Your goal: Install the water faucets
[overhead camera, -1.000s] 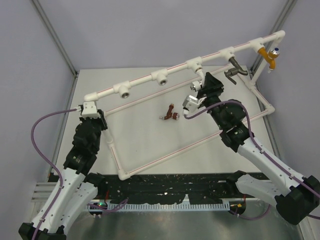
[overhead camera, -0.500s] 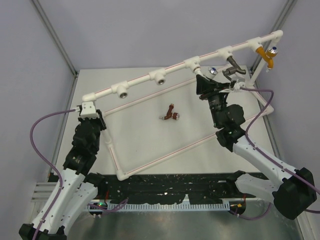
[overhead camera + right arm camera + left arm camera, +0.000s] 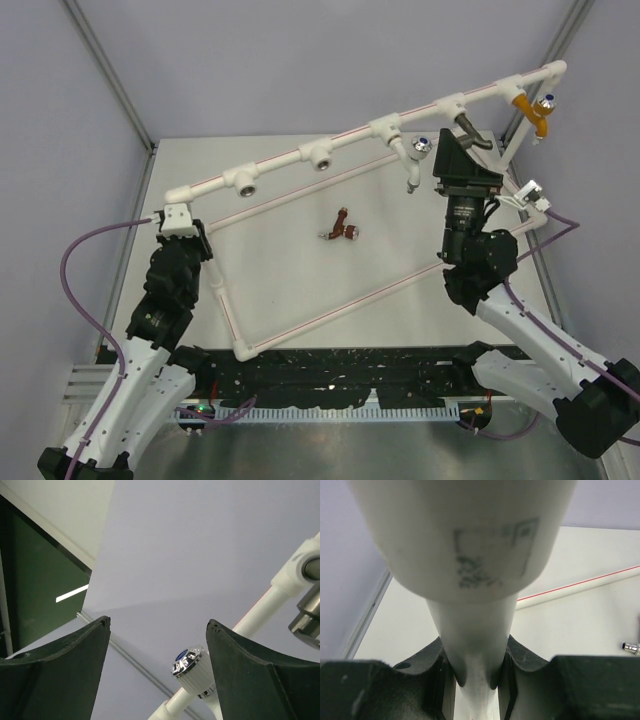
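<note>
Pale tabletop [image 3: 280,270] bearing a white pipe frame [image 3: 330,305]. The white faucet [image 3: 413,158] hangs at a tee on the far rail, and the reddish-brown faucet [image 3: 342,229] lies loose mid-table. Right gripper [image 3: 157,622] spread wide, empty, just right of the white faucet; left gripper [image 3: 475,677] clamped on the frame's left corner.

The white plastic faucet [image 3: 412,160] hangs at a tee socket [image 3: 388,128] of the white pipe [image 3: 300,157], its spout pointing down toward the tabletop [image 3: 300,270]. Its knob [image 3: 187,661] sits at the top, a blue cap ringed in ribbed silver. In my right wrist view it shows from below, past my spread fingers [image 3: 55,650] and clear of them. The reddish-brown faucet [image 3: 341,228] lies on its side on the tabletop, well apart from the pipe's sockets, with a silvery end at its lower left.
</note>
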